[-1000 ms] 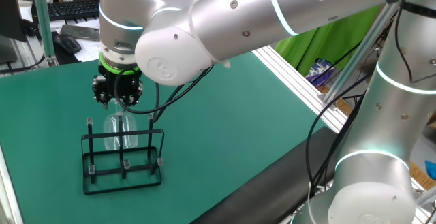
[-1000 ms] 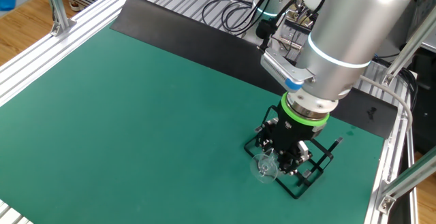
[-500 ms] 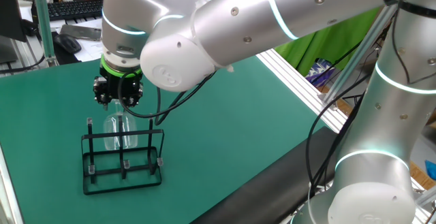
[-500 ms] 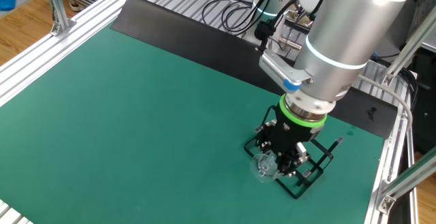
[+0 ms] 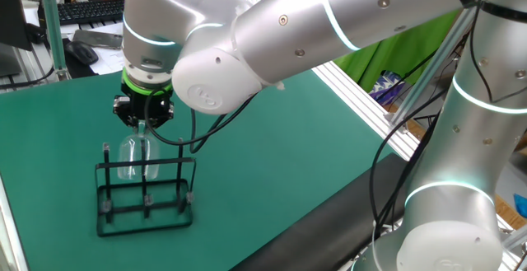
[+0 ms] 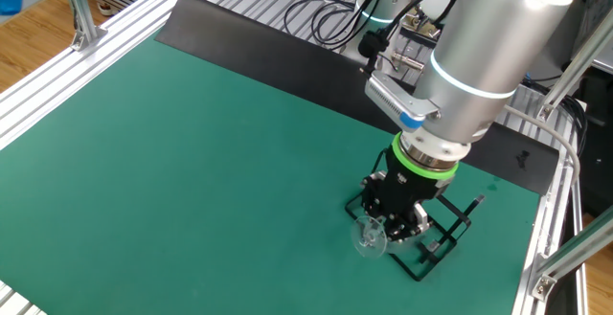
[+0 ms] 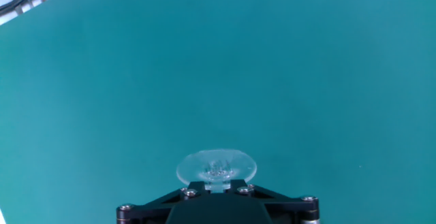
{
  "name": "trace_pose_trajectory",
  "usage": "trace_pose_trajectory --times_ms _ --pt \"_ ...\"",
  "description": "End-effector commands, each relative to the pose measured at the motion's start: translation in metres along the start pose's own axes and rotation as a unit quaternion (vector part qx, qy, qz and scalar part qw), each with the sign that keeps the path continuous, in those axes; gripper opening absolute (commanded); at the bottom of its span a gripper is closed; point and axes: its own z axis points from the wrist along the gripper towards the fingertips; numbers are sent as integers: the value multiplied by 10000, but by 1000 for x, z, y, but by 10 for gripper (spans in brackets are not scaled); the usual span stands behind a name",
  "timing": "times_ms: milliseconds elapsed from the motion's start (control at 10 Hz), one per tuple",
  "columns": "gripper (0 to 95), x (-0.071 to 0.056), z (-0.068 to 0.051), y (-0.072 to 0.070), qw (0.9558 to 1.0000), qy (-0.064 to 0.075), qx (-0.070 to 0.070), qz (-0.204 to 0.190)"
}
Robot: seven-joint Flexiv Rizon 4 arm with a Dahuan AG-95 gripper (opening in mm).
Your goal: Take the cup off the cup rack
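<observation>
The cup (image 5: pixel 132 157) is a clear stemmed glass standing with its bowl inside the black wire cup rack (image 5: pixel 169 218), among the posts. My gripper (image 5: pixel 143 123) is right above it, shut on the thin stem. In the other fixed view the gripper (image 6: pixel 393 221) hides most of the rack (image 6: pixel 446 239), and the cup (image 6: pixel 368 238) shows at its near-left side. In the hand view a round clear part of the cup (image 7: pixel 216 164) lies just beyond the gripper (image 7: pixel 215 183); the rack does not show there.
The green mat (image 5: pixel 272 156) covers the table. A black strip (image 6: pixel 249 37) and an aluminium frame rail (image 6: pixel 115 18) border it. A keyboard (image 5: pixel 86 10) and mouse lie beyond the far edge. The robot's large arm (image 5: pixel 329 32) reaches over the right side.
The gripper has closed on the cup's stem and shifted slightly. The rack has shifted a little to the left with it.
</observation>
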Motion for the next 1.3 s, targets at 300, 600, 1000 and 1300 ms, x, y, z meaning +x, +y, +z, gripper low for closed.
trace_pose_trajectory --times_ms 300,600,1000,1300 --pt "0 0 -4 0 10000 -26 54 -11" --pt "0 -1 -13 -2 10000 2 59 -41" --pt "0 -2 -23 -5 9999 83 60 -74" --pt "0 -7 -32 -5 9998 140 94 -104"
